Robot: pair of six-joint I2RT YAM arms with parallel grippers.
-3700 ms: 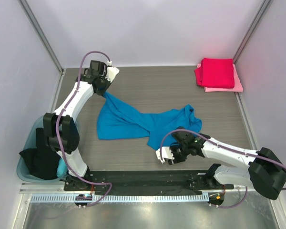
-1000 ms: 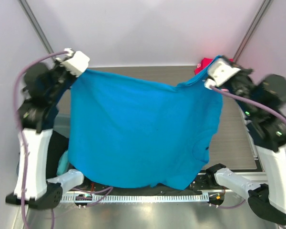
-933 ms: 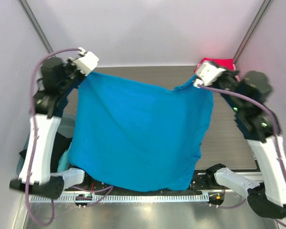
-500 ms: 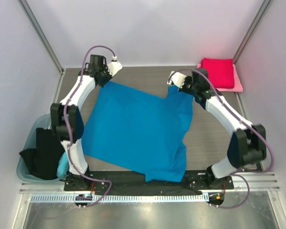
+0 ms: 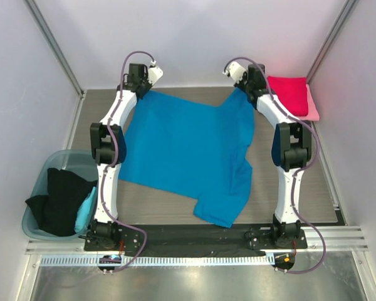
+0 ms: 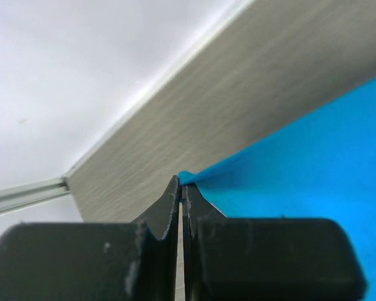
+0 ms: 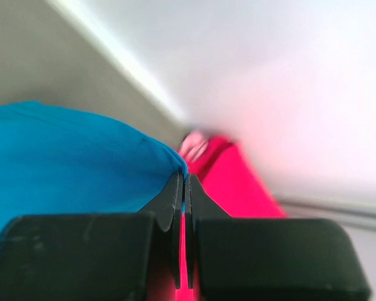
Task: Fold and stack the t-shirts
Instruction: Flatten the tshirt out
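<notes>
Two claws at far edge: left claw (image 6: 180, 185) pinched shut on one corner of single blue t-shirt (image 5: 182, 147), right claw (image 7: 183, 182) shut on opposite corner. Blue t-shirt held up by its far edge, nearer part trailing on worktop (image 5: 263, 188). One crimson t-shirt (image 5: 287, 94) folded atop one pink t-shirt (image 5: 312, 104), far right. One black t-shirt (image 5: 59, 200) in teal tub (image 5: 62, 154), near left.

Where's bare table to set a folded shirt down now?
Free: table near-left, between blue t-shirt, left arm and base rail; strip right of right arm, nearer than crimson t-shirt. Crowded: centre, teal tub.
</notes>
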